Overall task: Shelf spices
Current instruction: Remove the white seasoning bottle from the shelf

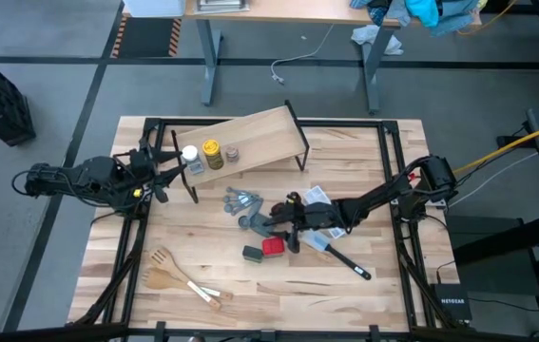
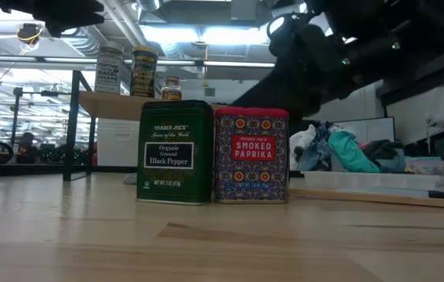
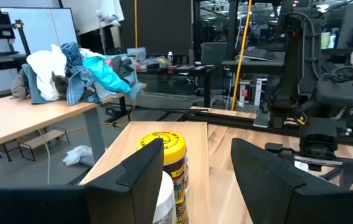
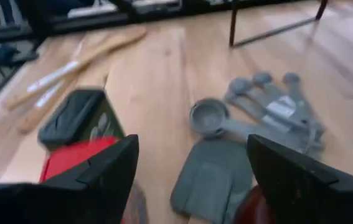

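With three jars already on the shelf (image 1: 259, 133), the right gripper (image 1: 283, 228), fingers spread, hovers just above the smoked paprika tin (image 1: 272, 247) but is off to one side of its lid.

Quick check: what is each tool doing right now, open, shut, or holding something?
Left tool: open, empty, at the shelf end by the white-capped jar.
Right tool: open, empty, over the red tin.

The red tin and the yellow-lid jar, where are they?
red tin (image 2: 250, 155), low view, front label.
yellow-lid jar (image 1: 212, 153), high view, its cap.
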You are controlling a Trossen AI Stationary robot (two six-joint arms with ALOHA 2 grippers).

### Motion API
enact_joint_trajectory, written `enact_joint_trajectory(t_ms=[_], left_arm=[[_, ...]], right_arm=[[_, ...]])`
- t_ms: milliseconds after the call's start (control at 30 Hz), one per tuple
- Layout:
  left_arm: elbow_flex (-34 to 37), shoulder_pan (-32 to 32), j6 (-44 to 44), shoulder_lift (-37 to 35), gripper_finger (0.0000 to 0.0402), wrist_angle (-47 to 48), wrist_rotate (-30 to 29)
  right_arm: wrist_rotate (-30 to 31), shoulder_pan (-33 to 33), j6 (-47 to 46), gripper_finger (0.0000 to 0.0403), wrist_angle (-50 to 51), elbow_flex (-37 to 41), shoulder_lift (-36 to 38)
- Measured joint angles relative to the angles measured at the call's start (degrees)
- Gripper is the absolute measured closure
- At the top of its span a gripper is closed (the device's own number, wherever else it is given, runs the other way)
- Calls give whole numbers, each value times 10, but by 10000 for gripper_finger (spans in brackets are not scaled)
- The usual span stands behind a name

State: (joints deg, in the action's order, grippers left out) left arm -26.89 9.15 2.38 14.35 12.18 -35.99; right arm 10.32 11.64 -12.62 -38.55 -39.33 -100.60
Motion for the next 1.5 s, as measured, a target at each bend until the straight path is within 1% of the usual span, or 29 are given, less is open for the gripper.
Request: enact_joint_trajectory(t_ms=[133, 467, 767, 900, 967, 1133, 1200, 1267, 1433, 1500], left_arm=[[0, 0, 13, 0, 219, -14, 0], [0, 0, 13, 0, 219, -13, 0], [0, 0, -48, 0, 219, -1, 0], [0, 0, 9, -7, 219, -4, 0], [0, 0, 25, -7, 219, -6, 0], [0, 0, 17, -7, 216, -4, 0], [0, 0, 22, -7, 200, -3, -3], [0, 0, 31, -7, 168, -3, -6], [0, 0, 43, -7, 56, -1, -27], [0, 0, 39, -7, 19, 13, -34]], right_arm=[[-7, 0, 0, 97, 11, 0, 0], [-8, 0, 0, 97, 11, 0, 0], [-8, 0, 0, 97, 11, 0, 0], [-8, 0, 0, 97, 11, 0, 0], [-8, 0, 0, 97, 11, 0, 0], [3, 0, 1, 97, 11, 0, 0], [12, 0, 1, 97, 11, 0, 0], [18, 0, 1, 97, 12, 0, 0], [21, 0, 1, 97, 14, 0, 0], [21, 0, 1, 97, 16, 0, 0]])
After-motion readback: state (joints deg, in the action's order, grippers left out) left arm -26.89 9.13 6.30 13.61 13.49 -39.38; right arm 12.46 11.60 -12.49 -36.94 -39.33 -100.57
